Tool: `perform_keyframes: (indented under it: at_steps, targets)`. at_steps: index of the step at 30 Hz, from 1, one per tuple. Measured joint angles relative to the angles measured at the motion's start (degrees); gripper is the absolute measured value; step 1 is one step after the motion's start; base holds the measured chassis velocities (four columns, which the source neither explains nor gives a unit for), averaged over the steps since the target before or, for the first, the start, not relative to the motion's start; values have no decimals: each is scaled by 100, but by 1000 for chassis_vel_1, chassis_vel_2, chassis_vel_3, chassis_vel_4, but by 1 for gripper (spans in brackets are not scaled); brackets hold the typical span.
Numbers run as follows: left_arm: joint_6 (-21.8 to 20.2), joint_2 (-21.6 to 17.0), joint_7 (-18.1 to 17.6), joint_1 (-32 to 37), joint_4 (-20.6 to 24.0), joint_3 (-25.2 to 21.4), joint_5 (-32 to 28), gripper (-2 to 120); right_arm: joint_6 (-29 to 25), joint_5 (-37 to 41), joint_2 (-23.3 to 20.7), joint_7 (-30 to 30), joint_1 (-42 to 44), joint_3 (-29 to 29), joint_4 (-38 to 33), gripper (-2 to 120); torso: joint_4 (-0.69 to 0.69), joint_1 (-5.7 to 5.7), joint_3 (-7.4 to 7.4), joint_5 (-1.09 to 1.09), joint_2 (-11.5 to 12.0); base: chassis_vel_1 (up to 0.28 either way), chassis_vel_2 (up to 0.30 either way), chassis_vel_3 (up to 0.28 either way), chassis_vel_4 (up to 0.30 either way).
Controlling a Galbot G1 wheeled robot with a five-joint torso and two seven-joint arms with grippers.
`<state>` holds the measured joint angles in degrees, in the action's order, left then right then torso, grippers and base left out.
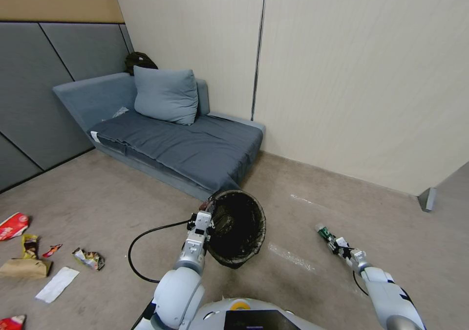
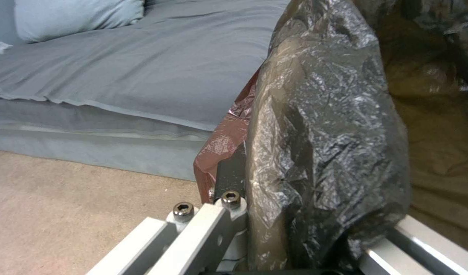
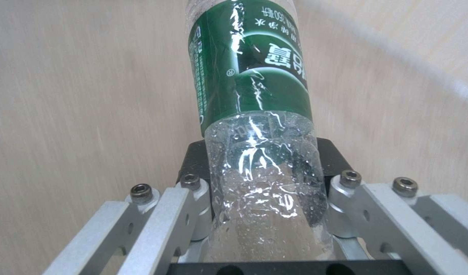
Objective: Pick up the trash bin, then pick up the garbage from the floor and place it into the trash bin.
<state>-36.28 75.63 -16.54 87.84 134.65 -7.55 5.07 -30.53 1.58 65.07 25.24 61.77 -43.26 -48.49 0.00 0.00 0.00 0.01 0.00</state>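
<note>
Left gripper clamps the bin rim, right gripper grips a bottle well right of bin; swing it over the mouth before releasing.

Both arms have glossy white shells with grey joint rings. The left arm carries a loose black cable looping beside it. The right arm bears small black markings near the wrist. Gripper fingers are slotted bare aluminium bars, fixed with dark hex-socket screws, on black mounts. The torso top is white with a dark panel.
</note>
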Motion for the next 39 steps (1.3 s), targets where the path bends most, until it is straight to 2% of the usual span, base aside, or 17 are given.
perform_keyframes:
  at_steps: [3, 5, 8, 9, 11, 12, 16, 17, 20, 21, 24, 28, 39]
  targets:
    - [0, -38, -1, -22, -7, -11, -33, 0, 111, 374, 92, -83, 475, 34, -1053, 26, -2, 0, 0, -3, 0, 0, 0, 0, 0]
    - [0, -39, -1, -27, -8, -12, -36, 0, 122, 423, 103, -88, 544, 38, -1204, 26, 0, 0, 0, -2, 0, 0, 0, 0, 0]
    - [0, -34, -1, -57, -26, -12, -51, 0, 255, 771, 186, -122, 1092, 36, -2397, 26, 2, 0, 0, -5, -1, 0, 0, 0, 0]
    - [0, -34, -1, -57, -26, -12, -51, 0, 255, 771, 186, -122, 1092, 36, -2397, 26, 2, 0, 0, -5, -1, 0, 0, 0, 0]
    - [0, -13, -2, -63, -30, -9, -52, 0, 287, 1046, 320, -122, 1454, 27, -3177, 26, 0, 0, 0, -1, -1, 0, 0, 0, 0]
    - [0, -13, -2, -63, -30, -9, -52, 0, 287, 1046, 320, -122, 1454, 27, -3177, 26, 0, 0, 0, -1, -1, 0, 0, 0, 0]
    - [0, -72, -1, -59, -30, -2, -61, 0, 235, 1348, 543, -15, 1933, 71, -4483, 26, 0, 0, 0, -2, 0, 0, 0, 0, 0]
    - [0, -72, -1, -59, -30, -2, -61, 0, 235, 1348, 543, -15, 1933, 71, -4483, 26, 0, 0, 0, -2, 0, 0, 0, 0, 0]
    - [0, -116, -1, -49, -27, -12, -67, 0, 233, 1426, 615, 77, 2161, 170, -5260, 26, 0, 0, 0, -3, -1, 0, 0, 0, 0]
    - [0, -116, -1, -49, -27, -12, -67, 0, 233, 1426, 615, 77, 2161, 170, -5260, 26, 0, 0, 0, -3, -1, 0, 0, 0, 0]
    - [0, -112, 0, -48, -27, -21, -69, 0, 261, 1445, 640, 92, 2451, 517, -6023, 26, 0, 0, 0, -3, -1, 0, 0, 0, 0]
    - [0, -99, 2, -54, -33, -21, -69, 0, 278, 1299, 612, 97, 2664, 934, -6447, 26, 0, 0, 0, -3, -1, 0, 0, 0, 0]
    - [0, -36, 9, -88, -62, -4, -75, 0, 372, 732, 592, 1, 2792, 1800, -6822, 26, 0, 0, 0, -1, -1, 0, 0, 0, 0]
